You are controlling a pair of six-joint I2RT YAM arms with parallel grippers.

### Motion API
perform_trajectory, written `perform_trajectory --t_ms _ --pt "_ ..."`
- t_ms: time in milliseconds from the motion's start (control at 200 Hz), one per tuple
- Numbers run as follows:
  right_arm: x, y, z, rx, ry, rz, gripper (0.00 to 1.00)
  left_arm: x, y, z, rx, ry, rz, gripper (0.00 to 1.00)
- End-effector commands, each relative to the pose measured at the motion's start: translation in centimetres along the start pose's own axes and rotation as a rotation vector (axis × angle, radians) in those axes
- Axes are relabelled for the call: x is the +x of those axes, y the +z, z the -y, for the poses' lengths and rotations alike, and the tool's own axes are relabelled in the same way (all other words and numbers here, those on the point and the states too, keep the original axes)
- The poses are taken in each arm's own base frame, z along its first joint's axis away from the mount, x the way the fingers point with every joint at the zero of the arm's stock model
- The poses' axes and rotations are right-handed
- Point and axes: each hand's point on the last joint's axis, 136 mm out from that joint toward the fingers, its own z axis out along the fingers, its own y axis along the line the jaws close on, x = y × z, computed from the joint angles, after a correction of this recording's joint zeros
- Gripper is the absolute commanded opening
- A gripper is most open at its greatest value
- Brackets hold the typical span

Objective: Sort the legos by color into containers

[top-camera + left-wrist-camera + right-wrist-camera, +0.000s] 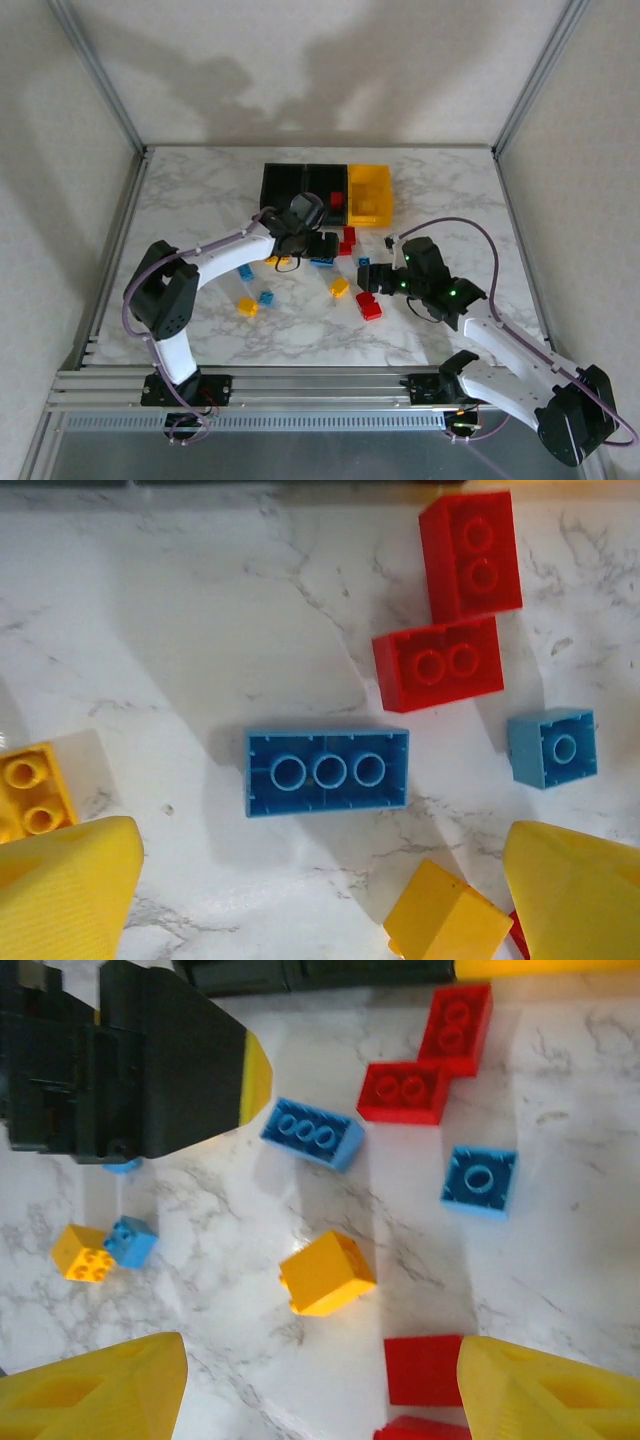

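Note:
Three joined containers stand at the back: two black bins (300,183) and a yellow bin (370,193). A red brick (337,199) lies in the middle bin. My left gripper (320,900) hangs open over the table, just short of an upside-down long blue lego (326,771). Beyond that lie two red legos (437,663) and a small blue one (552,747). My right gripper (320,1390) is open too, with a yellow lego (326,1274) lying ahead of its gap. A red lego (424,1369) lies on the table below its right finger (545,1390).
More loose legos lie on the marble table (200,200): a yellow one (247,307) and blue ones (265,297) to the left, red ones (368,305) by the right gripper. The left gripper's black body (150,1060) is close to the right one. Metal frame posts (100,80) ring the table.

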Motion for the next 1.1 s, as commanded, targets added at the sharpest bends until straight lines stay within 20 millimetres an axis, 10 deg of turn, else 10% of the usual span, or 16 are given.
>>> perform_trajectory --t_ms 0,881,1091 --pt "-0.7 -0.1 0.1 0.013 0.014 0.05 0.72 0.5 1.4 1.1 0.033 0.021 -0.009 0.94" --pt "-0.6 -0.4 1.1 0.074 0.01 0.049 0.7 2.6 7.2 0.3 -0.12 0.135 -0.111 0.79" --pt "-0.8 -0.5 1.1 0.073 0.009 0.054 0.7 1.9 6.4 0.5 -0.119 0.135 -0.082 0.57"
